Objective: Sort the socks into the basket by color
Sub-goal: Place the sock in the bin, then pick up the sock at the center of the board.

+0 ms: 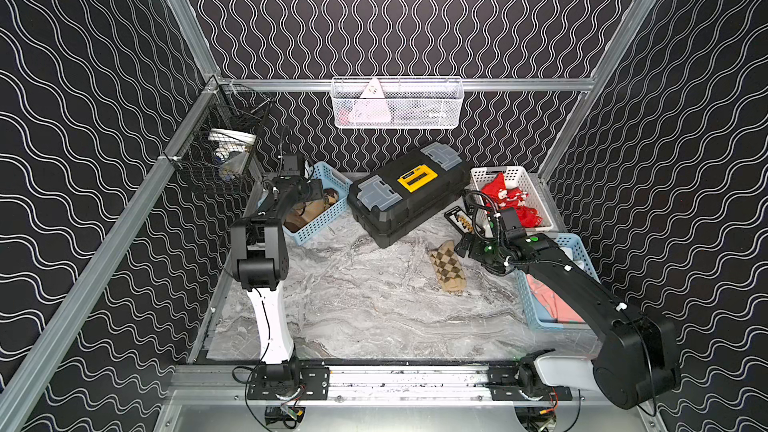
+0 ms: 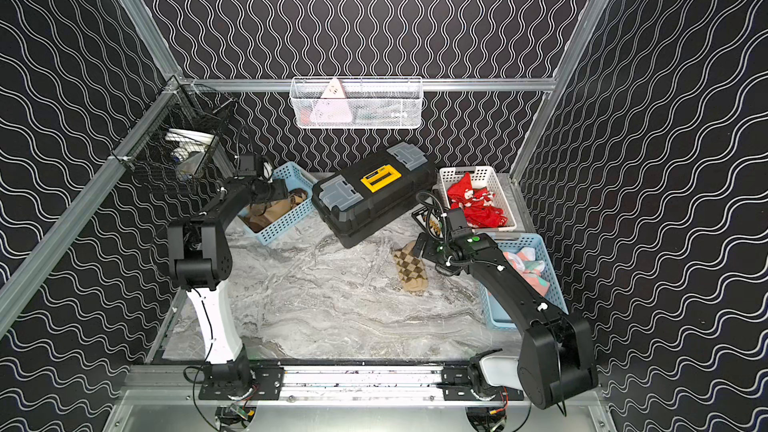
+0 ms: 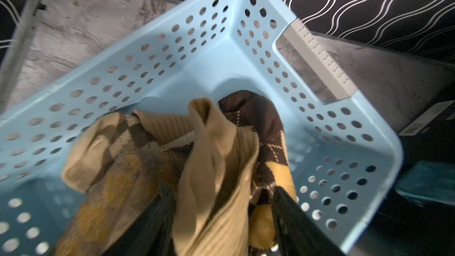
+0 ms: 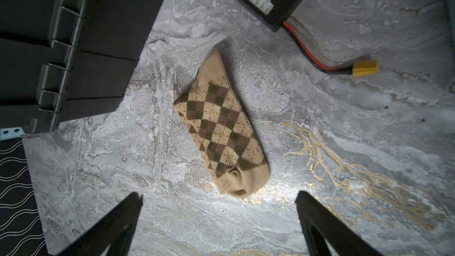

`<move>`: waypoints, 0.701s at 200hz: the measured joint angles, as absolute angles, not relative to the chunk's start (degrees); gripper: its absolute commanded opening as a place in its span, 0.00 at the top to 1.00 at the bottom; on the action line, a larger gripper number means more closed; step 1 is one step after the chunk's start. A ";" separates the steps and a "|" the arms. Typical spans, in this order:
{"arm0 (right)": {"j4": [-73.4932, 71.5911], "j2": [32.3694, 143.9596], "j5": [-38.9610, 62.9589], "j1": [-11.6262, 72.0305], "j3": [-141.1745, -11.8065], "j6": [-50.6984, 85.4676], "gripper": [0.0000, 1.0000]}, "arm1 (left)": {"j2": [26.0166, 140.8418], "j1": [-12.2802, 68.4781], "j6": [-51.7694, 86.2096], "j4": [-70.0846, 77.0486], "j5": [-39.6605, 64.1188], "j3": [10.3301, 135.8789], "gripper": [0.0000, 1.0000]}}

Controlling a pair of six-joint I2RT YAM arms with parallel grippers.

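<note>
Top views, sorting: brown socks (image 1: pixel 309 214) are kept in the left basket (image 1: pixel 322 223) at 10 o'clock, red socks (image 1: pixel 494 189) in the white basket (image 1: pixel 484 176) at 2, and pink socks (image 1: pixel 555 303) in the right basket (image 1: pixel 584 245) at 4, so that each colour has its own basket.
Top views, leftover: an argyle sock (image 2: pixel 409 270) is seen flat on the table (image 2: pixel 311 317) at 3 o'clock, outside every basket and near the toolbox (image 2: pixel 357 209) at 12.
Top views, arms: the left gripper (image 1: pixel 322 199) is held over the left basket, and the right gripper (image 1: pixel 461 246) is poised just beside the argyle sock.
Left wrist, jaws: they are spread, with a tan sock (image 3: pixel 211 156) draped between them onto the brown socks in the basket. No pinch is seen, so a drop is judged to be in hand.
Right wrist, jaws: they are spread wide and empty over one tan end of the argyle sock, apparently so that it can be straddled. The left basket is judged to be its place.
</note>
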State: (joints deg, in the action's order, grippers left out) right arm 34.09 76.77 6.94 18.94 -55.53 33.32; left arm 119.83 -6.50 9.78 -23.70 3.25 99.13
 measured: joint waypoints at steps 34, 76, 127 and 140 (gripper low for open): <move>32.53 80.14 6.61 20.47 -55.48 32.27 0.00 | 114.69 -6.50 11.49 -24.84 2.50 96.86 0.25; 30.09 86.17 4.93 23.40 -55.29 31.22 0.00 | 104.99 -6.50 13.80 -25.30 3.05 92.77 0.24; 26.98 93.08 0.12 28.27 -56.42 29.78 0.00 | 90.50 -4.08 17.89 -25.32 5.76 82.50 0.24; 26.55 94.80 -1.19 29.17 -56.99 29.32 0.00 | 87.00 -2.11 18.28 -25.34 6.00 79.55 0.24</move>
State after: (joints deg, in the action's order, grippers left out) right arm 26.55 94.80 -1.19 29.17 -56.99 29.32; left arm 87.00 -2.11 18.28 -25.34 6.00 79.55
